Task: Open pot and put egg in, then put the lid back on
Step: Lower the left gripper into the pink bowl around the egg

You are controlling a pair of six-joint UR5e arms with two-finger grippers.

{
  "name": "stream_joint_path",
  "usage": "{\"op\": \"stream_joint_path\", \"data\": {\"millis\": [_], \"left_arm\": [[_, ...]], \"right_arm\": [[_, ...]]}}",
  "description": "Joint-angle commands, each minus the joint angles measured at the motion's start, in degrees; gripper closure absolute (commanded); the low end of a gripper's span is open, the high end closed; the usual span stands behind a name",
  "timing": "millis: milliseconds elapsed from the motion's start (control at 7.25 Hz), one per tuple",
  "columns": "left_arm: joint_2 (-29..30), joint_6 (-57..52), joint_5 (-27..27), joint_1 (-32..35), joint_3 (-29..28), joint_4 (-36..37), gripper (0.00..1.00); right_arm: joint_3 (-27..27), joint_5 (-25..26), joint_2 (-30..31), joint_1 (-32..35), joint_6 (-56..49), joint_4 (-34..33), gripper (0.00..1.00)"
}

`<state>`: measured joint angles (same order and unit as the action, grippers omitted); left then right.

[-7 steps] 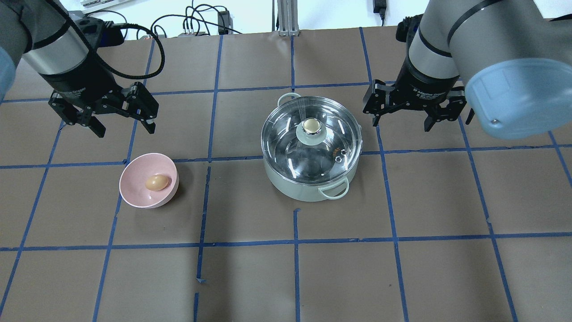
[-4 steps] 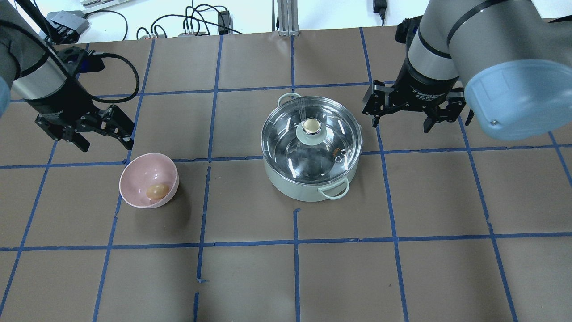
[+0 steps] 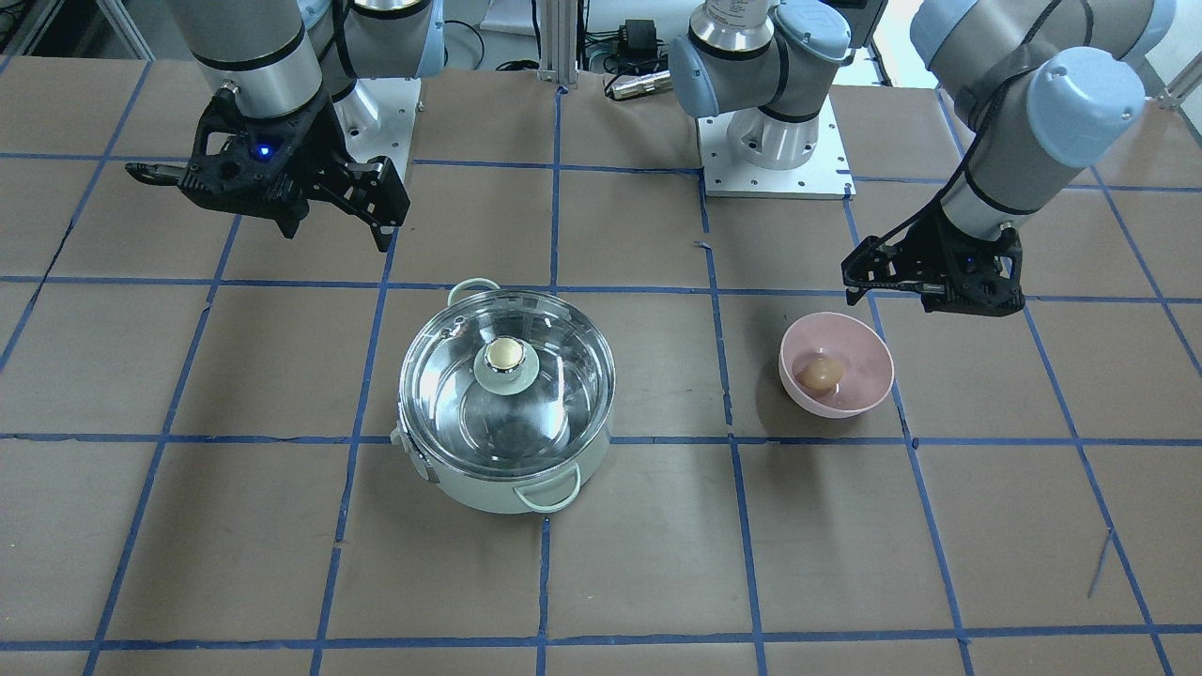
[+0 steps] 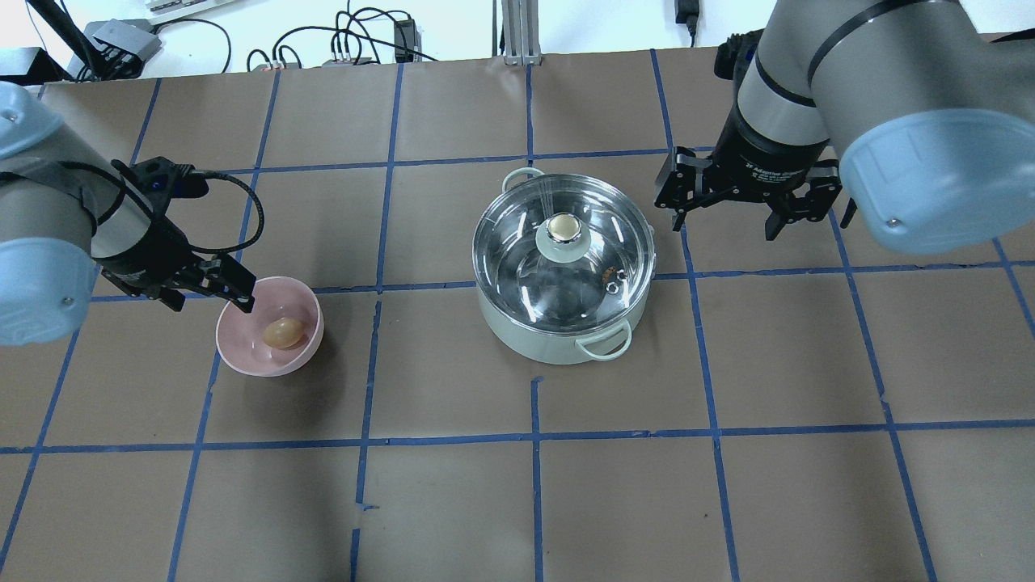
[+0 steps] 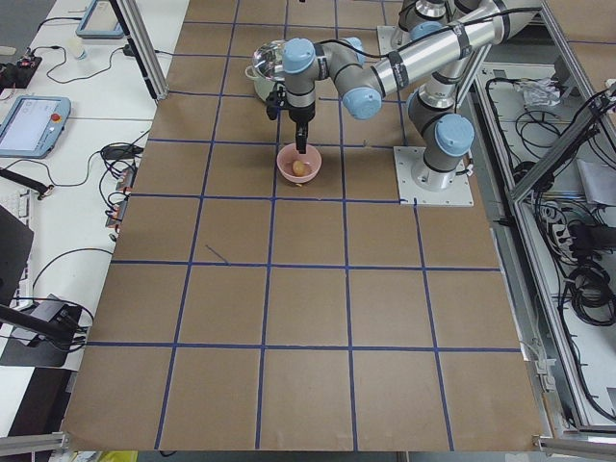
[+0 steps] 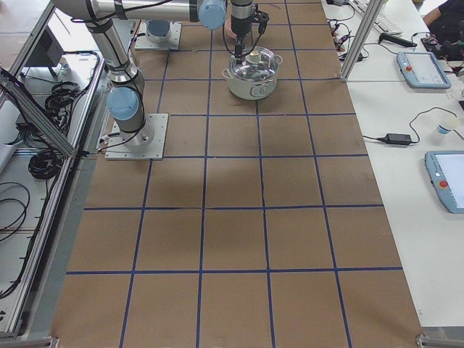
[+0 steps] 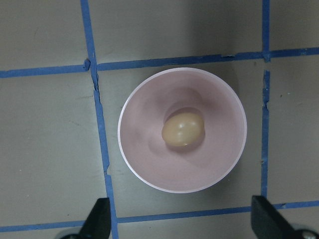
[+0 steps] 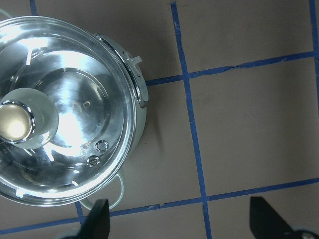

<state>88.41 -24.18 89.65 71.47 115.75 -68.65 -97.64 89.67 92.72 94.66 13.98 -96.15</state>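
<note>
Clear glass is capping the mint-green pot (image 4: pixel 525 343) at mid-table. The lid (image 4: pixel 566 271) is sitting flat on the rim with its gold knob (image 4: pixel 563 229) pointing up, and shiny steel is showing through it.

Your right gripper (image 4: pixel 727 225) is hanging just beside the pot, clear of its wall, with both fingers spread wide and gripping nothing. In its wrist view the knob is lying well off to the left of the jaws. Only the brown-papered table (image 4: pixel 728 364) and its blue tape lines (image 4: pixel 534 485) are lying in the gap between them.

Your left gripper (image 4: pixel 206 293) is hovering well above the pink bowl (image 4: pixel 242 343), its fingers likewise parted and empty. One fingertip (image 4: pixel 244 301) is overlapping the bowl's rim in the overhead view, but it is not touching. The brown egg (image 4: pixel 284 331) is resting loose in the bottom of that bowl. The left wrist camera is showing it just ahead of the fingers and about centred between them.

Bowl and pot are standing well apart, with the pot lying beyond the bowl from the left gripper and between the two grippers.
</note>
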Motion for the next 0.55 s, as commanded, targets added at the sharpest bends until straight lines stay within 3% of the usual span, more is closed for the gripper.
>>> {"op": "stream_joint_path", "data": {"millis": [0,414], "left_arm": [[0.18,-4.29,0.09,0.08,5.61,10.41,0.0],[4.47,-7.61,0.09,2.09,7.74,19.05,0.0]], "right_arm": [[0.34,-0.2,0.0,-0.09,0.0,-0.26,0.0],[1.31,0.06,-0.09,-0.97,0.35,-0.18,0.0]]}}
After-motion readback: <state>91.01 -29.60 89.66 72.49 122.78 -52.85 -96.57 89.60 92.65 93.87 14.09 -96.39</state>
